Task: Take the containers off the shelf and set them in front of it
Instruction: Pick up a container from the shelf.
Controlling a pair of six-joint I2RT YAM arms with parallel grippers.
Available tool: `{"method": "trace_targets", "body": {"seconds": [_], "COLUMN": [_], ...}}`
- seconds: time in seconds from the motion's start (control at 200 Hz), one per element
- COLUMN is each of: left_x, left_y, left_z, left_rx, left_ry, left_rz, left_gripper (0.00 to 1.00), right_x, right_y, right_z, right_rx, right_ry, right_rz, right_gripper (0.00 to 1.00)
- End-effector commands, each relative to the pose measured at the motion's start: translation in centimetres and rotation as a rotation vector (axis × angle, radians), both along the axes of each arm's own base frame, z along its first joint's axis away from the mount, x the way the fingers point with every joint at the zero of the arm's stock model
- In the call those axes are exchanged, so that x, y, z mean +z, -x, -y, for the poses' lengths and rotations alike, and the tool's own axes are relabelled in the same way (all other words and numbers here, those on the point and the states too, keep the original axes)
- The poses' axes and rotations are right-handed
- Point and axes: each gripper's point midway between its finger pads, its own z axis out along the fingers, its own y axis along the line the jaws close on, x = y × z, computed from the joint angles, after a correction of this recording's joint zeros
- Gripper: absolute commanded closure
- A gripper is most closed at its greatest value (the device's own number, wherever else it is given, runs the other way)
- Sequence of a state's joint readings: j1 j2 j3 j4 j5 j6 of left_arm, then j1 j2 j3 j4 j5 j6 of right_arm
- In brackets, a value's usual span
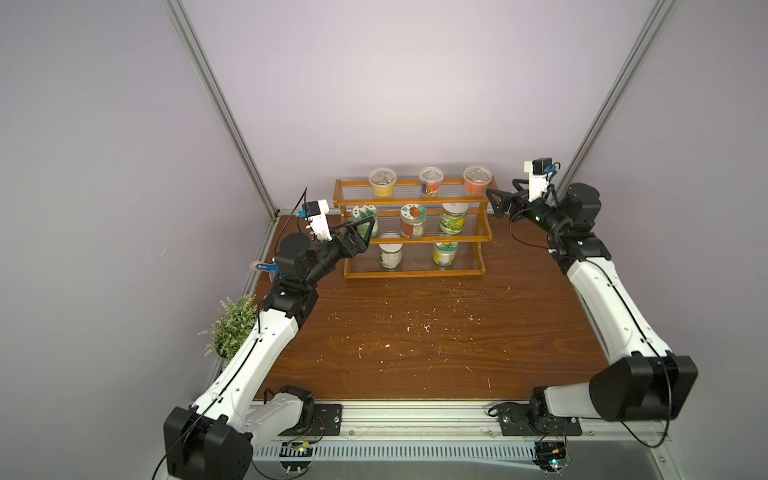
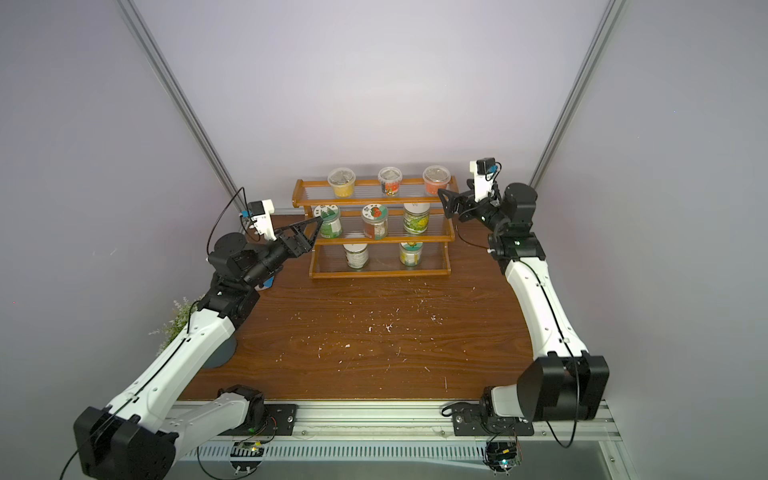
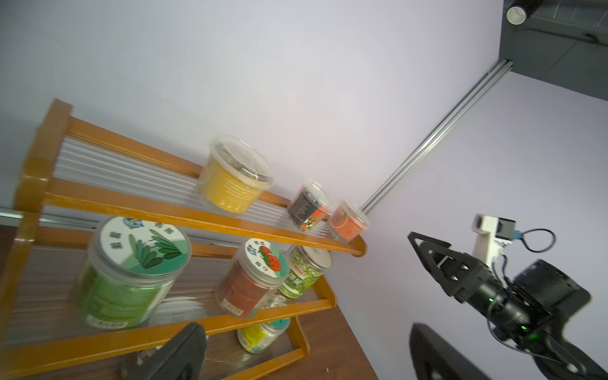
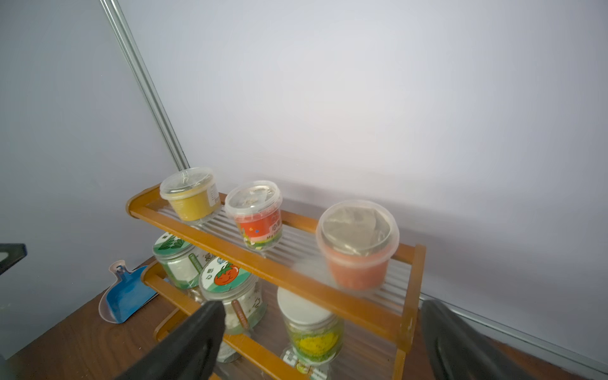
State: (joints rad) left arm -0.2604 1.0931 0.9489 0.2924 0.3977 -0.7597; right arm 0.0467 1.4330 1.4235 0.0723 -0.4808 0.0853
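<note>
Left tool (image 1: pixel 365 235) covers part of the green jar (image 1: pixel 365 212); left arm (image 1: pixel 266 336) hides most of the dustpan (image 1: pixel 261 266) and part of the plant (image 1: pixel 232 322)

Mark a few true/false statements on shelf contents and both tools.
1. All eight containers are on the shelf. True.
2. The left tool grips the green-lidded jar. False: it is open and holds nothing.
3. The top tier holds three cups. True.
4. The bottom tier holds three containers. False: two.
5. The right tool is open. True.
</note>
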Motion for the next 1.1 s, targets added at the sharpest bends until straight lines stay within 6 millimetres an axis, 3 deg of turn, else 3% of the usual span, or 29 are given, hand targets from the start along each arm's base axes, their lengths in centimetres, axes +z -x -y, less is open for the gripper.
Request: {"method": "trace_targets", "body": {"seconds": [0.0, 0.235, 0.415, 0.545, 0.901, 1.096], "left_x": [1.9, 3.4, 3.1, 3.1, 2.9, 2.7], "left_y": [0.2, -0.6, -1.0, -0.9, -1.0, -1.2], "left_z": [1.7, 2.7, 3.2, 3.2, 3.4, 3.6], "left_rx": [-0.086, -0.101, -0.102, -0.101, -0.1, -0.103], "left_ry": [0.056, 0.039, 0.033, 0.027, 0.013, 0.011], "left_rz": [0.007, 0.021, 0.016, 0.018, 0.017, 0.013], "left_gripper": [0.0, 0.0, 0.0, 0.0, 0.0, 0.0], "right_x": [-0.3, -1.1, -1.9, -2.3, -3.0, -2.7], "right_y": [-1.4, -5.0, -7.0, -8.4, -11.1, -11.7], "right_z": [-0.7, -1.7, -3.2, -3.2, -3.3, -3.5], "right_rx": [0.038, 0.019, 0.024, -0.015, -0.107, -0.099], "right_ry": [0.046, 0.125, 0.172, 0.184, 0.212, 0.203], "right_rz": [-0.056, -0.094, -0.099, -0.108, -0.103, -0.092], "right_gripper": [0.0, 0.0, 0.0, 0.01, 0.0, 0.01]}}
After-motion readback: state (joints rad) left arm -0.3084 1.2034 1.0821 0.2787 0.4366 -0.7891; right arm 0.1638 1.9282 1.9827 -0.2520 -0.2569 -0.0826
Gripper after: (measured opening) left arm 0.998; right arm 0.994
